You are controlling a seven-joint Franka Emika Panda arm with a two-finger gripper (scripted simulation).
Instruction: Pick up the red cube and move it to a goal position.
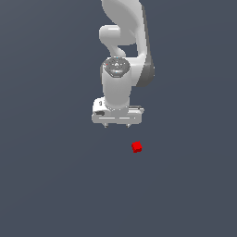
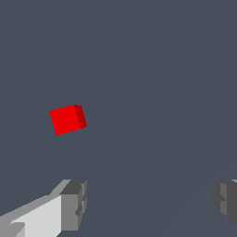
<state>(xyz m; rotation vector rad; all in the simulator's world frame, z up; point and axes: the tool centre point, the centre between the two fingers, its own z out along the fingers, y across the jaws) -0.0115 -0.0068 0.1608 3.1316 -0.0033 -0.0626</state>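
The red cube (image 1: 136,147) is a tiny bright red block lying on the dark grey floor, slightly toward the exterior view's right of the arm. My white gripper (image 1: 117,126) hangs above the floor, up and to the exterior view's left of the cube, apart from it. Its short fingertips (image 1: 106,125) point down and stand wide apart. In the wrist view the red cube (image 2: 67,119) lies outside the span between the two grey fingers (image 2: 74,204), and my gripper (image 2: 149,201) is open with nothing in it.
The white Panda arm (image 1: 125,41) rises behind the gripper toward the top of the exterior view. A plain dark grey floor (image 1: 55,185) fills the rest of both views.
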